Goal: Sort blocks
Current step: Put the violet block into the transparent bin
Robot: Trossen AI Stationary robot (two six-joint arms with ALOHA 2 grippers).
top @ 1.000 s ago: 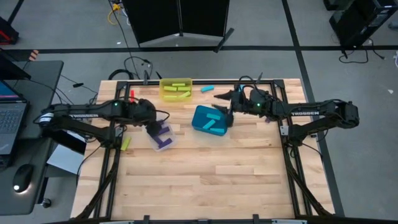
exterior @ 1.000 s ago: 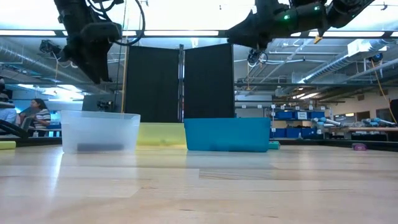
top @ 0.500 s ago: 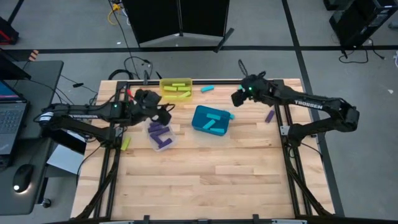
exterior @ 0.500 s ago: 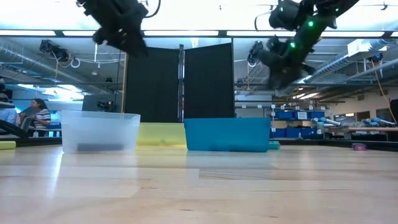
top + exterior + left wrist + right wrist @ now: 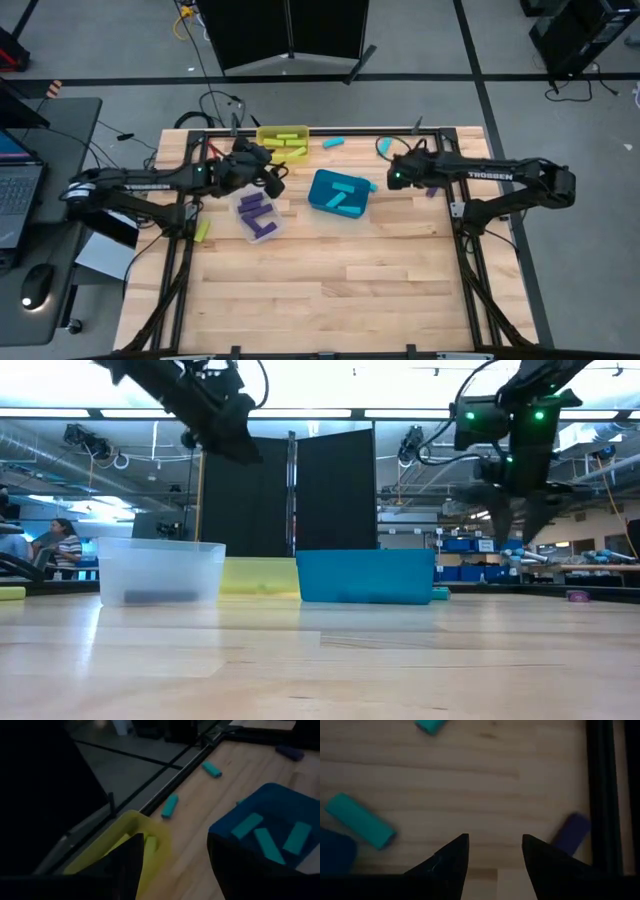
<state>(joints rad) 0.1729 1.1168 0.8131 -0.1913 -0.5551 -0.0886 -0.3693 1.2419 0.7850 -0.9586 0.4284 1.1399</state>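
Observation:
Three bins stand at the table's far middle: a yellow bin [image 5: 283,143] with yellow-green blocks, a clear bin [image 5: 258,214] with purple blocks and a teal bin [image 5: 340,193] with cyan blocks. Loose cyan blocks [image 5: 360,820] [image 5: 333,142] and a purple block [image 5: 572,832] lie flat on the wood. My left gripper [image 5: 274,182] hovers open and empty between the yellow and clear bins. To the right of the teal bin, my right gripper [image 5: 520,525] points down, open, above the bare wood between the cyan block and the purple one.
A yellow-green block [image 5: 203,230] lies at the table's left edge. Another cyan block [image 5: 211,768] lies near the black frame rail [image 5: 602,795] along the far edge. The near half of the table [image 5: 320,290] is bare wood.
My left gripper has gone from above the clear bin toward the far edge and the yellow bin, tipping up from pointing down to nearly level. My right gripper has left the teal bin's right rim, moved right, sunk and turned from level to pointing down.

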